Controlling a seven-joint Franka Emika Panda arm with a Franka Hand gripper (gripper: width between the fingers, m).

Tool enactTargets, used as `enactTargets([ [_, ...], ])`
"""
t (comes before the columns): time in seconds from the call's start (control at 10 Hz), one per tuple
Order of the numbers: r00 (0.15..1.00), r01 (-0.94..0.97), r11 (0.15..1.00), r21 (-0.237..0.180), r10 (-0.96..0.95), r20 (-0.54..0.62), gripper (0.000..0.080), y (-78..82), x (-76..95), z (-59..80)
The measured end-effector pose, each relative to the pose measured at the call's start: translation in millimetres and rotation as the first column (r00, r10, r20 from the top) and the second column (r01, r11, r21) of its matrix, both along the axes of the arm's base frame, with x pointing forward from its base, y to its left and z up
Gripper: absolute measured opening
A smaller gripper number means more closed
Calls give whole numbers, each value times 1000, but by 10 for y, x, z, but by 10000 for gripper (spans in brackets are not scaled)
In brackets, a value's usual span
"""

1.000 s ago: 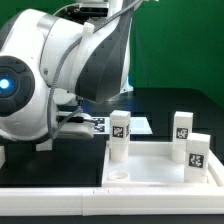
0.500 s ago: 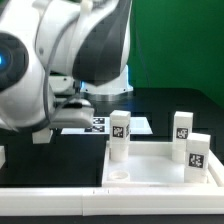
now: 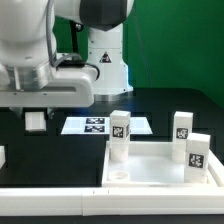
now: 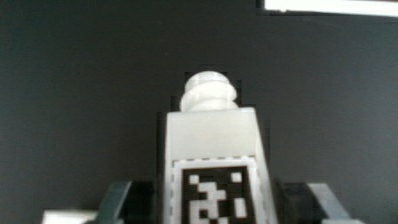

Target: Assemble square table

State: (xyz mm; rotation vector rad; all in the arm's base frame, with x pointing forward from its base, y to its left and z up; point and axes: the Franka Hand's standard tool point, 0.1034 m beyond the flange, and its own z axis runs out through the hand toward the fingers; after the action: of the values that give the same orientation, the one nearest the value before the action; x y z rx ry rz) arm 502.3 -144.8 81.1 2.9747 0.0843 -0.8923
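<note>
The fingers [image 4: 217, 200] are clamped on a white table leg [image 4: 214, 150] — one dark pad shows at each lower flank of the leg, its square tag facing the wrist camera and its rounded threaded tip pointing away over the black bench [image 4: 71, 90]. In the exterior view the same leg [image 3: 36, 121] appears as a small white block under the arm's white body [image 3: 40, 50], lifted clear of the bench [image 3: 160, 105]. Just beyond it, toward the exterior view's right, the marker board [image 3: 103, 125] lies flat on the bench. Nearer the camera sits the square table top [image 3: 160, 165], with three legs standing upright in its corner sockets: one at the far-left corner [image 3: 120, 138], one at the far right [image 3: 182, 126] and one at the near right [image 3: 197, 157]. A long white rail [image 3: 60, 200] edges the bench along the front — between the camera and the top.
</note>
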Motion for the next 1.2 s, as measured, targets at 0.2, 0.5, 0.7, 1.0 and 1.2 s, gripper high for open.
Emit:
enactTargets([
  [0.2,985,29,998,62,-40,171,282,310,297,351],
  [0.5,922,19,999,47,-36,385,282,221,352,345],
  [0.7,861,18,999,27,-29,508,282,198,427,356],
  [1.0,742,99,991,84,-130,658,282,834,639,582],
  [1.2,662,96,994,56,-106,742,282,751,705,658],
])
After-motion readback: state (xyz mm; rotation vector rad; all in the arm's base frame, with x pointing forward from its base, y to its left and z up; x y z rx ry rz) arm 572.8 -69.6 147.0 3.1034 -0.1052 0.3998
